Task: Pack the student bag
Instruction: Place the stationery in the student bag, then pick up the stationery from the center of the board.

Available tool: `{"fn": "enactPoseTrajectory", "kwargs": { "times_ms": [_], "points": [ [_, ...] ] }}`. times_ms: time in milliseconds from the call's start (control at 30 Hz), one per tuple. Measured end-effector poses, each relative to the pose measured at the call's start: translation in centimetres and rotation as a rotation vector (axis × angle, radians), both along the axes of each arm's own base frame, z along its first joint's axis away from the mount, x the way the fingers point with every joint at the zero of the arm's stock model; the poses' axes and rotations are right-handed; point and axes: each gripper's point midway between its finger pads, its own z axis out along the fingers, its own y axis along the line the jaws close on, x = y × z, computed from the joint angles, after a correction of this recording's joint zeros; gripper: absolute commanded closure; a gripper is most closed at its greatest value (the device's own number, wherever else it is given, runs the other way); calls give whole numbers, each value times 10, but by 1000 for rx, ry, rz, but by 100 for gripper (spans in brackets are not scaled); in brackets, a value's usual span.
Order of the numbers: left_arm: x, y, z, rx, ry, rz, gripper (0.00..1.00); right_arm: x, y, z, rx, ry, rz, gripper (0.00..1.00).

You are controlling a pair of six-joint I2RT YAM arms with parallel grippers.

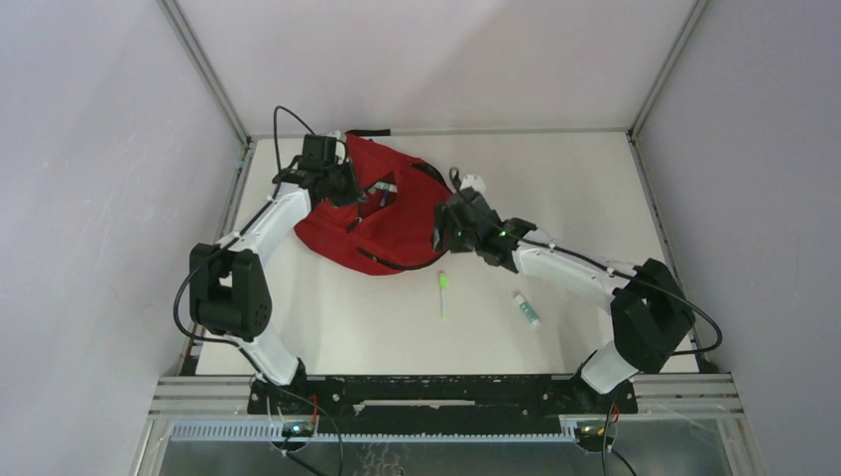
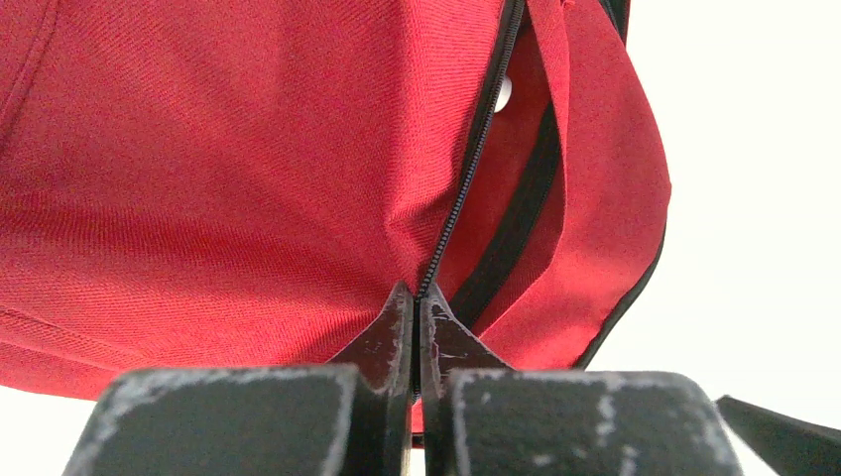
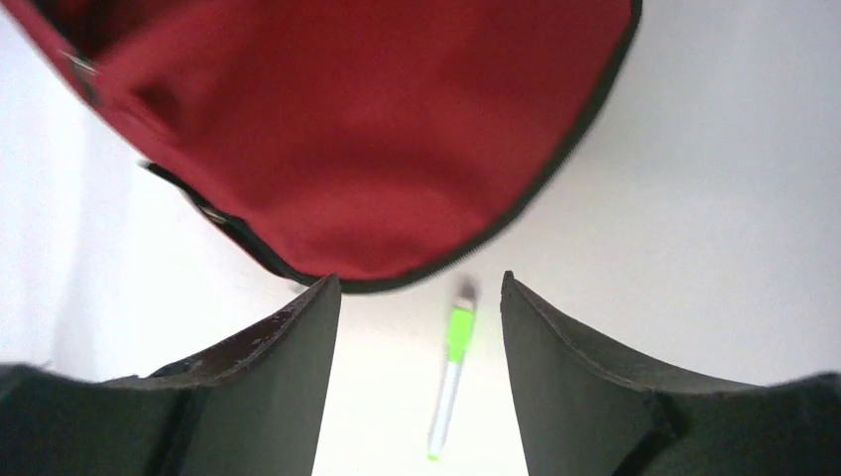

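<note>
One slumped, unzipped red student bag [image 1: 397, 230]

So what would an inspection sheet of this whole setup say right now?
Surface: white table.
Job's things: red student bag, zip open, at the back.
Still to pack: green-capped pen and small tube, loose in front of the bag.
Grippers: left gripper shut on the bag's zip edge; right gripper open, holding nothing.
Cables: black cable loops above the left arm.
Surroundings: white walls, metal frame posts.

student bag [image 1: 382, 213] behind pen [image 1: 443, 294], tube [image 1: 527, 309] right of pen
</note>
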Motion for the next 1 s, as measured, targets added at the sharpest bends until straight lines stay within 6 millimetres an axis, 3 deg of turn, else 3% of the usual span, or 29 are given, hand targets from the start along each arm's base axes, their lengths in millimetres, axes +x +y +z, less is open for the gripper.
{"fn": "enactPoseTrajectory", "kwargs": {
  "times_ms": [200, 367, 500, 567, 767, 900, 1000],
  "points": [
    [0, 0, 0, 0, 0, 0, 100, -44, -12, -76, -192, 123, -28, 32],
    [0, 0, 0, 0, 0, 0, 100, -63, 0, -110, -256, 168, -11, 39],
    [0, 0, 0, 0, 0, 0, 100, -66, 3, -134, -276, 200, -23, 48],
    [0, 0, 0, -1, 0, 0, 100, -60, 6, -135, -265, 190, -41, 56],
    [0, 0, 0, -1, 0, 0, 100, -54, 2, -136, -269, 178, -82, 90],
    [0, -1, 0, -4, 1, -3, 100, -55, -6, -133, -299, 164, -97, 97],
    [-1, -2, 1, -11, 2, -10, 100, -56, -10, -116, -293, 141, -92, 97]
  ]
}}
